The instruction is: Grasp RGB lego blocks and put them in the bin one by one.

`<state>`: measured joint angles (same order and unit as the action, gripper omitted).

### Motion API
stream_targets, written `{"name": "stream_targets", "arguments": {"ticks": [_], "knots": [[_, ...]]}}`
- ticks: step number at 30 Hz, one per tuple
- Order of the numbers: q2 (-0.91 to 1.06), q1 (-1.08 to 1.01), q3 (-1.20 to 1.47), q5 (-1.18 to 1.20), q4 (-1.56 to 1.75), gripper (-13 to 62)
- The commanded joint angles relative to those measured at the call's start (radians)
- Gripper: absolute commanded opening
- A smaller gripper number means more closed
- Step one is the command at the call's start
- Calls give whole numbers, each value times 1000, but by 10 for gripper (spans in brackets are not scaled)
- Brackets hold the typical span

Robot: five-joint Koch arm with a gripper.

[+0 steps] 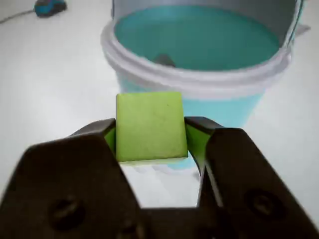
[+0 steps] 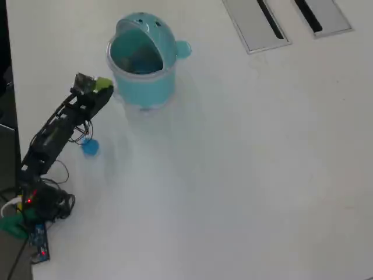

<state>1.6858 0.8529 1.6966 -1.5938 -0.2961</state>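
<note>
The claw (image 1: 152, 137) is pinching the green block (image 1: 151, 127) between both jaws, held just short of the bin (image 1: 199, 64) – rim right ahead, opening facing it. Overhead, the blue block (image 2: 89, 146) sits on the white tabletop (image 2: 245, 175) beside the arm (image 2: 58, 128), well clear of the bin. Two grey slotted panels (image 2: 285, 17) lie far off at the top edge.

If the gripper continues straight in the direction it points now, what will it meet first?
Most likely the bin. The gripper, shut on the yellow-green block, points at the bin's near wall and rim in the wrist view. How high it is held is unclear, so it may hit the rim or pass just over it.
</note>
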Motion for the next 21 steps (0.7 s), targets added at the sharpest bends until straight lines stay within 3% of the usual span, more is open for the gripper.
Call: {"name": "stream_targets", "arguments": {"ticks": [1, 21], "knots": [[46, 8, -124, 17, 0, 100], [-291, 100, -758, 14, -72, 98]]}}
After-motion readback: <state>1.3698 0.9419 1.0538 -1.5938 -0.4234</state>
